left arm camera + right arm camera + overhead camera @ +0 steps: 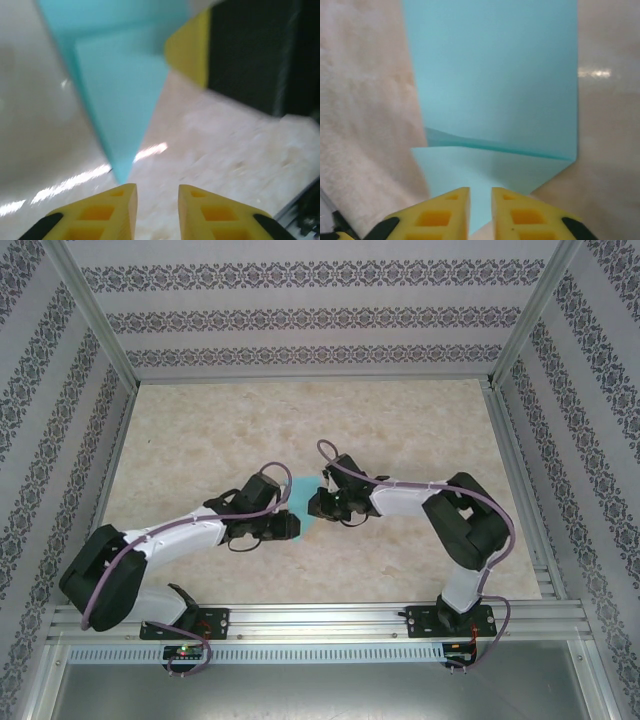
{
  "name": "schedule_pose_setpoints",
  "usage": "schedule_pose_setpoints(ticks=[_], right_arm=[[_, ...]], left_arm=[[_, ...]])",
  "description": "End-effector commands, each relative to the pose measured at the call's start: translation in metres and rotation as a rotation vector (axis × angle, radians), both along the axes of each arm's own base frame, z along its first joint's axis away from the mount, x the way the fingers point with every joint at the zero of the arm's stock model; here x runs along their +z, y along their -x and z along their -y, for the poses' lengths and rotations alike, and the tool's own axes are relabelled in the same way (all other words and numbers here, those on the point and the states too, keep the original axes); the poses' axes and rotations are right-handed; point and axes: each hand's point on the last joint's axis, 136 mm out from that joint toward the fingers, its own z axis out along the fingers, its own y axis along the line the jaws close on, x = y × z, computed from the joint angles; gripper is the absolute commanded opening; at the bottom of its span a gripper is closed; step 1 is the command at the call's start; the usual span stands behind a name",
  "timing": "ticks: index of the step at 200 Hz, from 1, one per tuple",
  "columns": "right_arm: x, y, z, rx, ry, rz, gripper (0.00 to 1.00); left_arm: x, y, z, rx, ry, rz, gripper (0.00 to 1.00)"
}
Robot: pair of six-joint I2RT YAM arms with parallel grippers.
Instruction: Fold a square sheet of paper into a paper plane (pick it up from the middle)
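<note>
The paper [495, 75] is laid flat on the table [400, 420], apparently for creasing, with the left gripper [157, 192] and right gripper [480, 192] each parted narrowly and nothing held.

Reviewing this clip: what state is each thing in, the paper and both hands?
sheet of paper: partly folded, layers overlapping, tapering to a point.
left hand: open, gripping nothing, just short of the paper's point.
right hand: slightly open, narrow gap, over the folded paper.
</note>
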Motion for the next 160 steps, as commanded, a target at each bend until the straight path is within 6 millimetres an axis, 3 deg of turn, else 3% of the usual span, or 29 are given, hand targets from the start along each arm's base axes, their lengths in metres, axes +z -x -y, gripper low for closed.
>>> schedule_pose_setpoints(ticks=[1,18,51,114,160], right_arm=[[0.049,-0.024,0.003,-0.053,-0.055,0.125,0.28],[0.050,-0.029,0.023,-0.125,-0.024,0.144,0.35],[0.035,-0.029,0.047,-0.199,-0.009,0.113,0.38],[0.012,-0.026,0.037,-0.189,-0.019,0.034,0.39],[0.001,-0.023,0.026,-0.176,-0.021,-0.012,0.39]], left_arm=[[0.019,-0.015,0.003,0.014,-0.023,0.094,0.30],[0.017,-0.026,0.004,0.047,-0.039,0.110,0.28],[0.000,-0.043,0.006,0.096,-0.091,0.101,0.18],[-0.034,-0.066,-0.004,0.198,-0.204,0.095,0.05],[-0.060,-0.061,-0.015,0.223,-0.284,0.030,0.03]])
